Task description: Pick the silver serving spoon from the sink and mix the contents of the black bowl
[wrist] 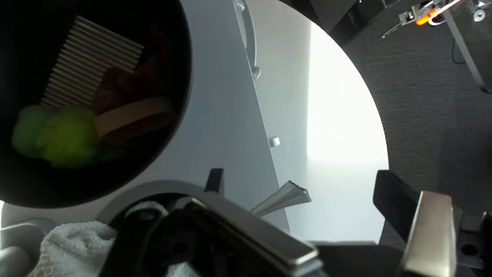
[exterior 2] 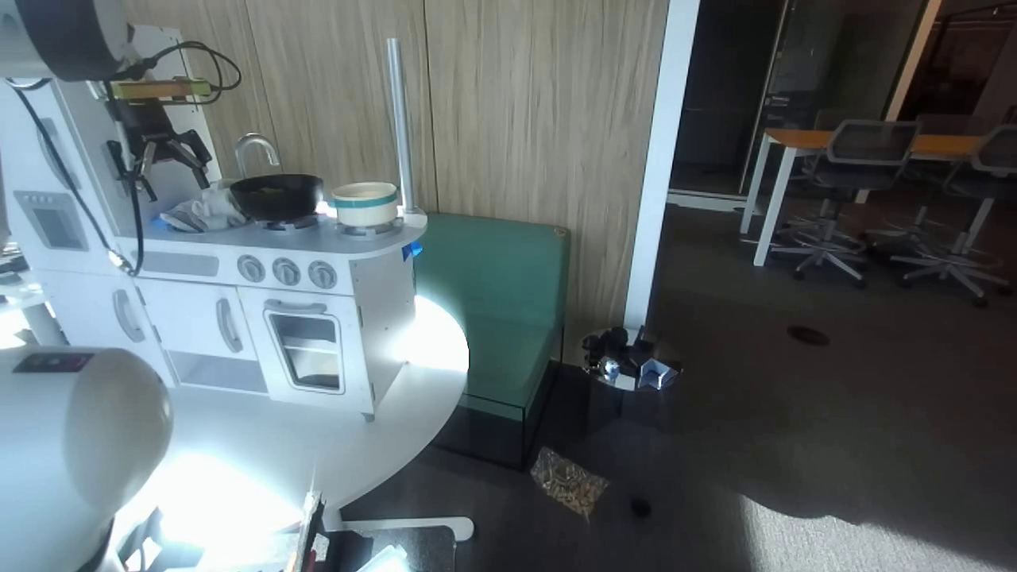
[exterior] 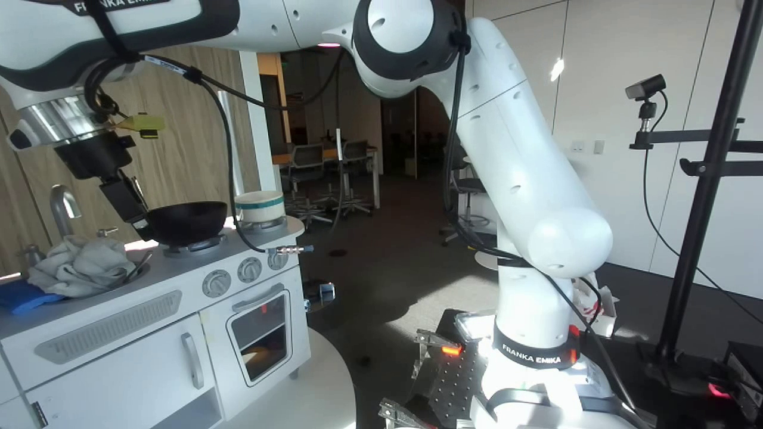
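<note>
The black bowl (exterior: 187, 223) sits on a burner of the toy stove; it also shows in an exterior view (exterior 2: 276, 197). In the wrist view the bowl (wrist: 169, 127) fills the upper left and holds a ridged pale piece, reddish pieces, a tan band and yellow-green lumps. The silver serving spoon's handle (wrist: 282, 198) sticks up from the sink between my fingers, touching neither visibly; its bowl end is hidden. It shows dimly in an exterior view (exterior: 139, 266). My gripper (wrist: 301, 192) is open and empty above the sink, beside the bowl; it shows in both exterior views (exterior: 142, 225) (exterior 2: 176, 189).
A crumpled whitish cloth (exterior: 83, 266) lies over the sink, with a blue cloth (exterior: 27, 296) beside it. A silver tap (exterior: 64, 208) stands behind the sink. A white pot with a teal band (exterior: 260, 206) sits on the neighbouring burner. A cable (exterior: 229, 179) hangs before the stove.
</note>
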Robot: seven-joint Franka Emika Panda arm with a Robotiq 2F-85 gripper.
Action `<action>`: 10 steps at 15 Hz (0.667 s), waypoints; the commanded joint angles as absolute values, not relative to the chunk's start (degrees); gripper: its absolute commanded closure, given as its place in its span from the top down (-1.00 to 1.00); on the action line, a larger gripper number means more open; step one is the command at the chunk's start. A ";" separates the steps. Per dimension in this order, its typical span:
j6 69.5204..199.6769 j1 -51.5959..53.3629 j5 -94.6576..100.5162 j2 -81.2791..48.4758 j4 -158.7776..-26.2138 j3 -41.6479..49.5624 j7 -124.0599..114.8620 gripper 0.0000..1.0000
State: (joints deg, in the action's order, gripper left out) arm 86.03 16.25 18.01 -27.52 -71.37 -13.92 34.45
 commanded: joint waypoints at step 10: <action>86.88 17.52 19.73 -30.09 -70.68 -14.43 35.12 1.00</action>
